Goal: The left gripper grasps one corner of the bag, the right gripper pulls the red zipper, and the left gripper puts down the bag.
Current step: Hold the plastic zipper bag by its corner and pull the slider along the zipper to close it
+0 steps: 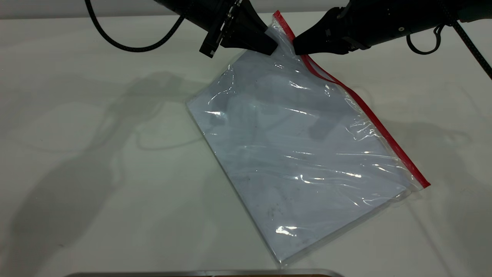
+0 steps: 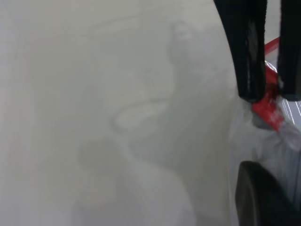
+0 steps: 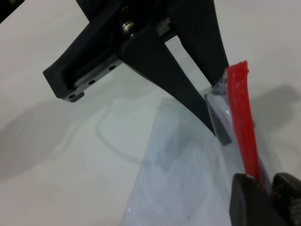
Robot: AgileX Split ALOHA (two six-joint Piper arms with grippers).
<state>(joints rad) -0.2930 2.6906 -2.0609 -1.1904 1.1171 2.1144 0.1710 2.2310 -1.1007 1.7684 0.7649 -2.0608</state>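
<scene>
The clear bag [image 1: 292, 154] with a bluish-white sheet inside lies slanted on the white table, its far corner [image 1: 277, 23] lifted. The red zipper [image 1: 369, 111] runs along its right edge. My left gripper [image 1: 271, 46] is shut on the bag's lifted corner, just beside the top end of the red strip; it also shows in the right wrist view [image 3: 217, 125]. My right gripper [image 1: 296, 48] is closing on the red zipper [image 3: 242, 117] a little below that corner, with the strip between its fingertips [image 3: 244, 197]. The left wrist view shows the red strip [image 2: 268, 107]. The slider tab is hidden.
The left arm's thick black cable [image 1: 127, 47] hangs over the table at the back left. A thin looped cable [image 1: 423, 48] hangs from the right arm. A metal edge [image 1: 200, 273] lies along the table's front.
</scene>
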